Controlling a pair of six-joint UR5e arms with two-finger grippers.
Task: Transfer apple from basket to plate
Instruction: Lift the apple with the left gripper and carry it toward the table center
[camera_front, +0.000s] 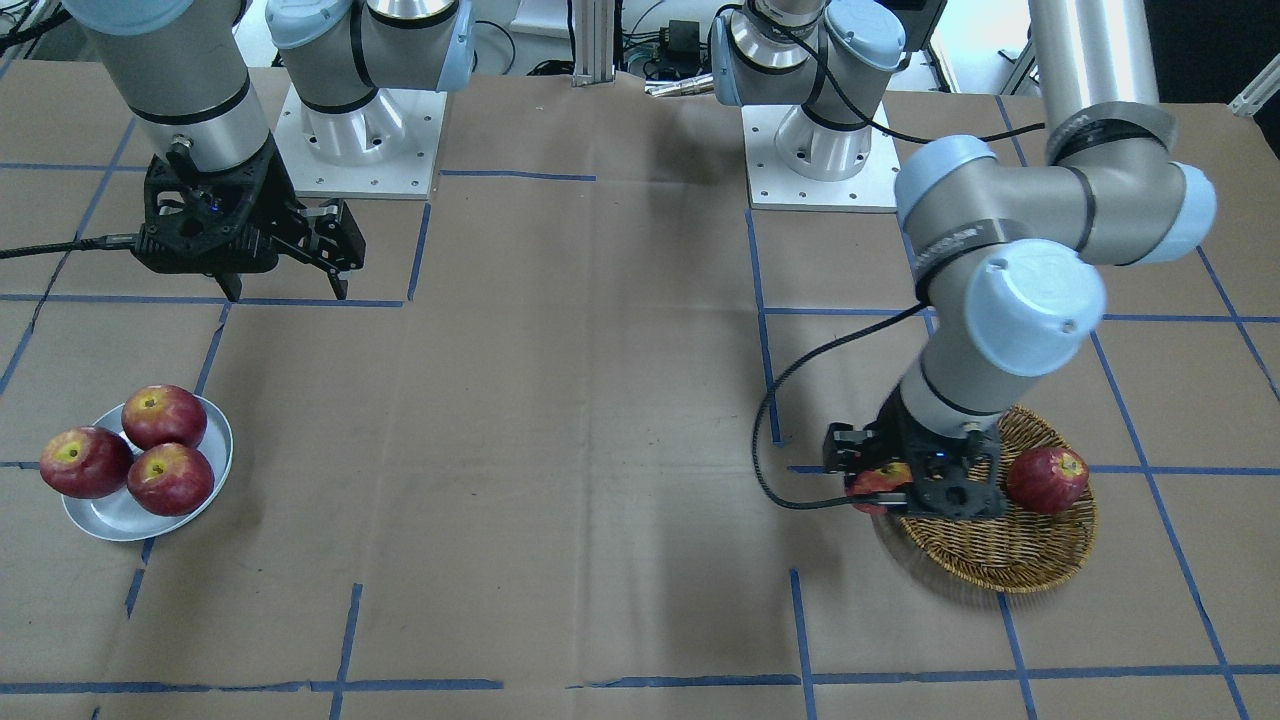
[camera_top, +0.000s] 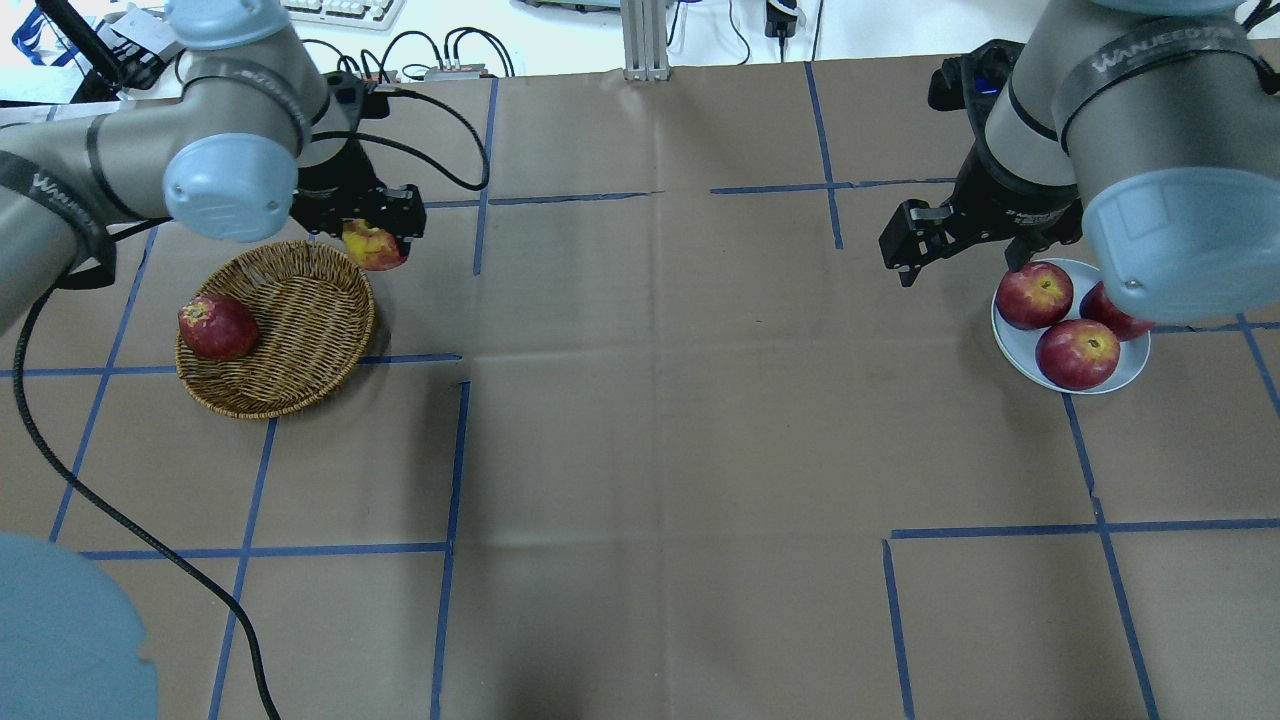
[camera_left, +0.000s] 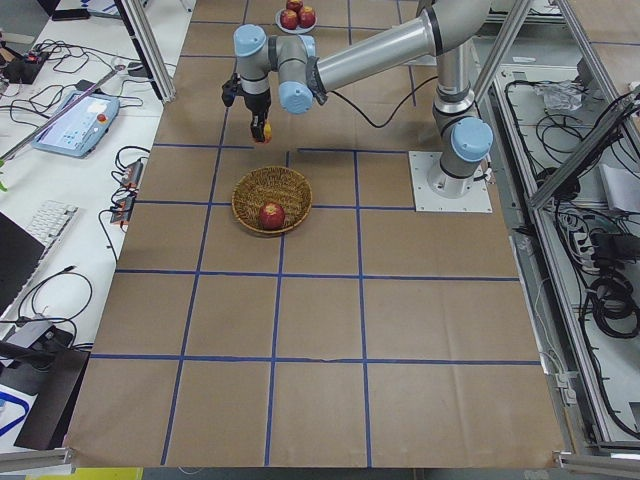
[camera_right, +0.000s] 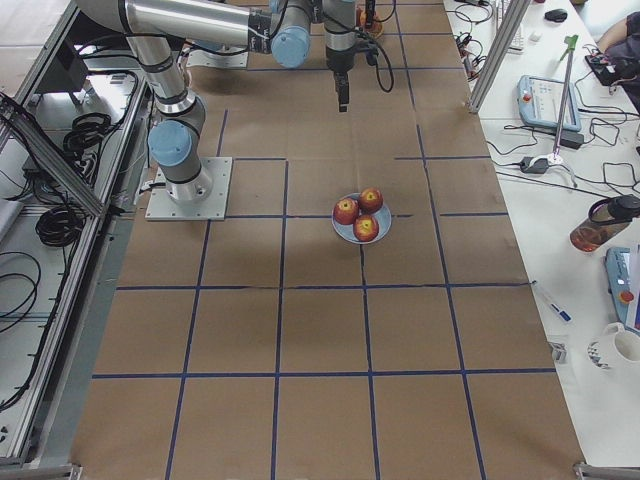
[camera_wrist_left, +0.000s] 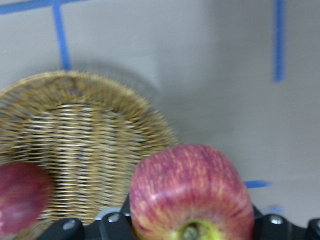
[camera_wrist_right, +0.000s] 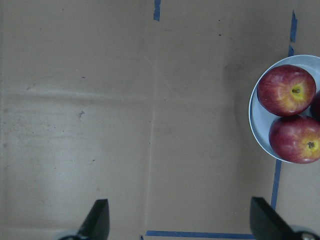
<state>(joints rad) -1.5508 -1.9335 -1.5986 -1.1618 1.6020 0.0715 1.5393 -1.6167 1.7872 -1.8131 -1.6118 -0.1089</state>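
My left gripper (camera_top: 378, 238) is shut on the pale pinkish-red apple (camera_top: 372, 245) and holds it above the far rim of the wicker basket (camera_top: 290, 345). The apple shows at the bottom centre of the left wrist view (camera_wrist_left: 192, 192), with the basket (camera_wrist_left: 75, 145) to its left. One dark red apple (camera_top: 217, 326) lies in the basket. The grey-white plate (camera_top: 1020, 350) at the right holds three red apples (camera_top: 1076, 353). My right gripper (camera_top: 915, 260) is open and empty, hovering left of the plate; its fingers (camera_wrist_right: 97, 220) show in the right wrist view beside the plate (camera_wrist_right: 257, 125).
The table is covered with brown paper marked by blue tape lines (camera_top: 455, 450). A black cable (camera_top: 120, 520) trails from the left arm across the near left of the table. Both arm bases (camera_front: 360, 140) stand at the robot side.
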